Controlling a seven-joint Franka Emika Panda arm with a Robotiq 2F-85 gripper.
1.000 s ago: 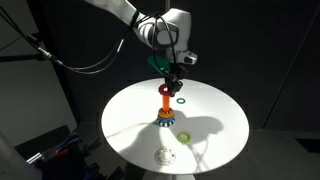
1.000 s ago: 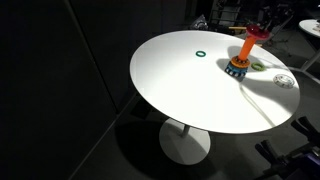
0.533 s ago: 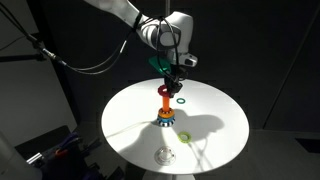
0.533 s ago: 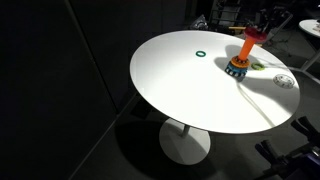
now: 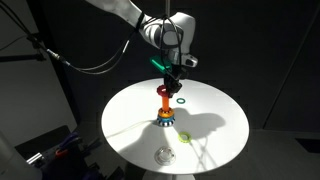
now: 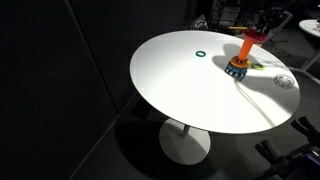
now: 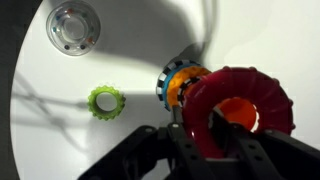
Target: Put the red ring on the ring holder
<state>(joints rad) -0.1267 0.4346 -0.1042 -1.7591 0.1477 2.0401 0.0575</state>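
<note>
The red ring [image 7: 240,108] is held in my gripper [image 7: 205,135], whose fingers pinch its rim. It sits at the top of the orange peg of the ring holder [image 5: 164,108], and the peg tip shows through the ring's hole in the wrist view. The holder's blue-and-yellow base [image 7: 176,82] stands on the white round table [image 5: 215,140]. In both exterior views my gripper [image 5: 173,80] hovers right above the peg, with the red ring [image 6: 256,34] at the peg top of the holder [image 6: 240,62].
A thin green ring [image 5: 181,100] lies on the table beyond the holder; it also shows in an exterior view [image 6: 200,54]. A yellow-green ring [image 7: 104,101] lies beside the base. A clear ring [image 7: 74,27] lies nearer the table edge. Dark surroundings.
</note>
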